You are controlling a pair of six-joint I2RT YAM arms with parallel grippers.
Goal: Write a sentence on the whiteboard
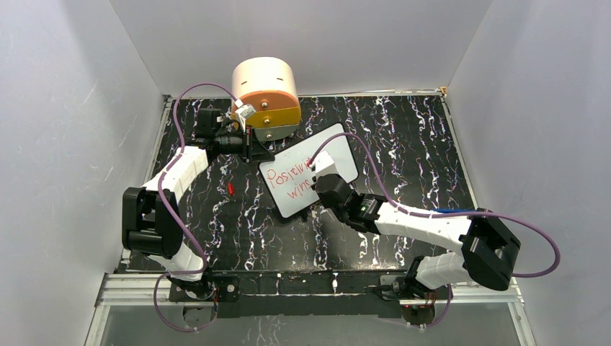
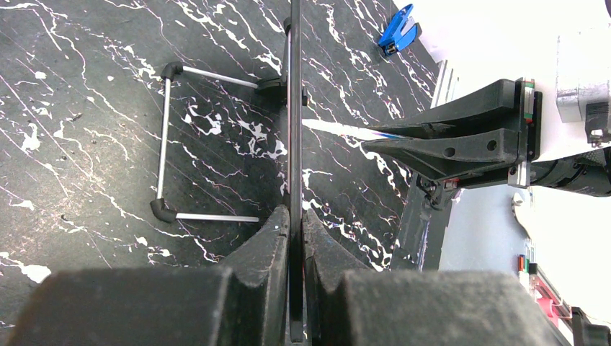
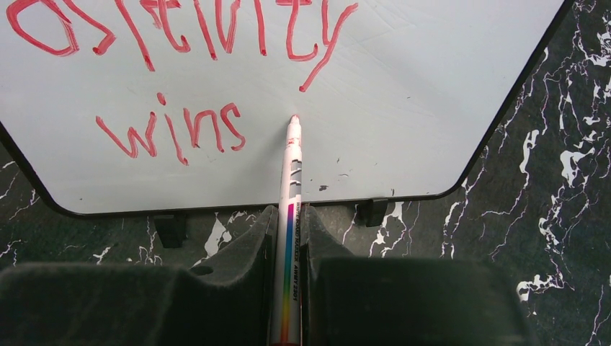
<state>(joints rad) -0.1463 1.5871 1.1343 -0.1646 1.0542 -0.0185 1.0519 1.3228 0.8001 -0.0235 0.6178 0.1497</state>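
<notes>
- Flat white rectangular whiteboard with rounded corners and thin black rim: propped on the black white-veined table, directly ahead of the right fingers. One edge is clamped between the left fingers, which are closed tight on it.
- Sentence, red handwritten marker lettering: two slanted lines, "Positivity" above "wins" (first letter cut off in the right wrist view).
- White marker with rainbow-striped barrel and red tip: pinched between the closed right fingers, tip at the board face just right of "wins".
- Silver wire stand with black corner caps: on the table, left of the left fingers.
</notes>
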